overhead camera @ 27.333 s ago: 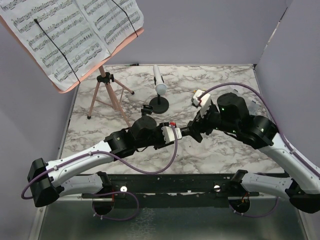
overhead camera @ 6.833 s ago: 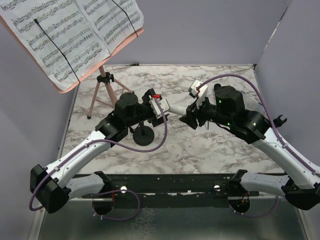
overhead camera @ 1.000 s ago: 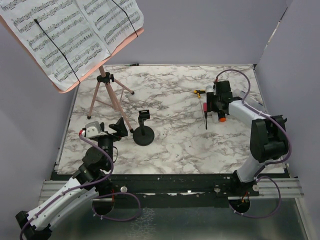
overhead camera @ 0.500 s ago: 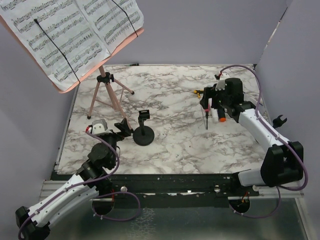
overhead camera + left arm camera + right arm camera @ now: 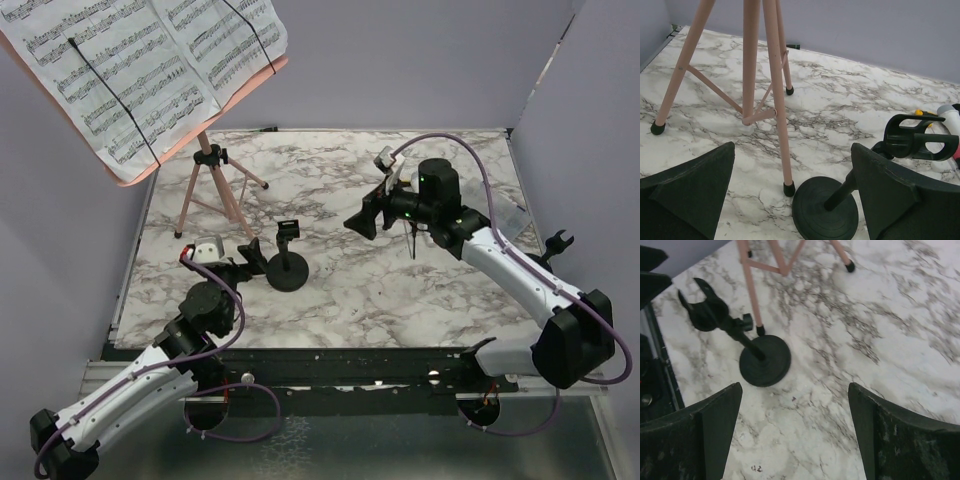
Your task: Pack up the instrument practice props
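The pink tripod music rest (image 5: 214, 190) stands at the back left and carries white sheet-music pages (image 5: 140, 70). A black round-based holder (image 5: 285, 270) stands upright beside the tripod's near leg, its clip empty. My left gripper (image 5: 245, 258) is open just left of it. In the left wrist view the holder's base (image 5: 825, 210) lies between the fingers, nearer the right one. My right gripper (image 5: 362, 218) hangs open above mid-table, well off the holder (image 5: 765, 367) and holding nothing. A white microphone's end (image 5: 951, 112) shows far right. The black microphone is out of view.
A thin screwdriver shaft (image 5: 411, 244) pokes out from under my right arm. A second black clip (image 5: 557, 240) stands at the table's right edge. Purple walls close in the left, back and right sides. The tripod legs (image 5: 777, 100) spread close to the holder.
My right arm has swung from the back right toward the middle and opened its jaws wider. My left gripper has crept closer to the holder, still open.
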